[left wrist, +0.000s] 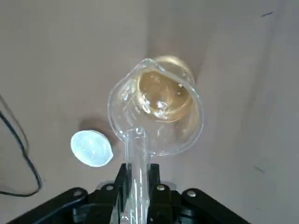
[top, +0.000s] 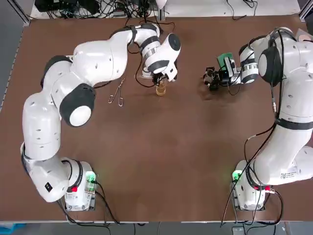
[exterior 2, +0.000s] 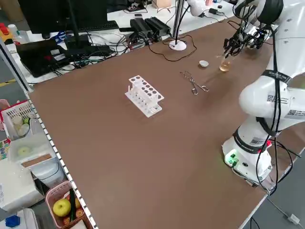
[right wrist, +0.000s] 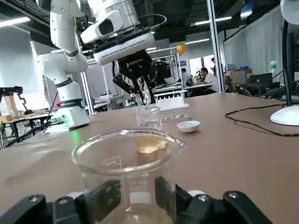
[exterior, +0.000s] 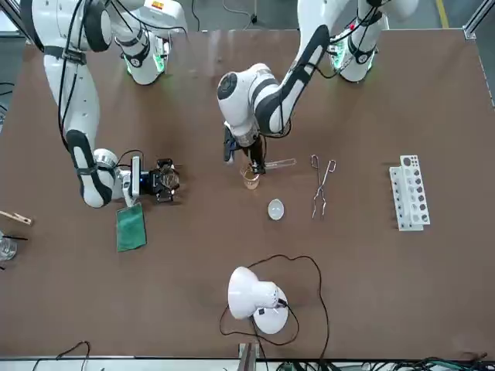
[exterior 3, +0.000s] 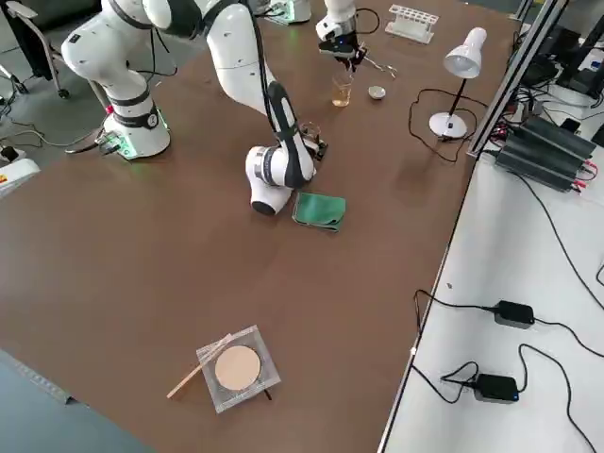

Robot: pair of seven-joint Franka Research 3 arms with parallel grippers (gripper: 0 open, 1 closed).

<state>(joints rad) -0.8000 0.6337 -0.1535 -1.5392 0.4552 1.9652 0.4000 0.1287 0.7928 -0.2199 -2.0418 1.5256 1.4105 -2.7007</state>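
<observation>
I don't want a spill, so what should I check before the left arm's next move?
1. Left gripper shut on tube: ok.
2. Tube end over small beaker rim: ok.
3. Small beaker upright on table: ok.
4. Dish apart from small beaker: ok.
5. Right gripper shut on big beaker, apart from small beaker: ok.
6. Liquid left in tube: cannot tell.

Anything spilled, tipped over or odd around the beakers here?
Nothing stands out. The left gripper holds a glass test tube tipped at the rim of the small glass beaker of amber liquid, no spill showing; the right gripper holds an empty clear beaker upright.
</observation>
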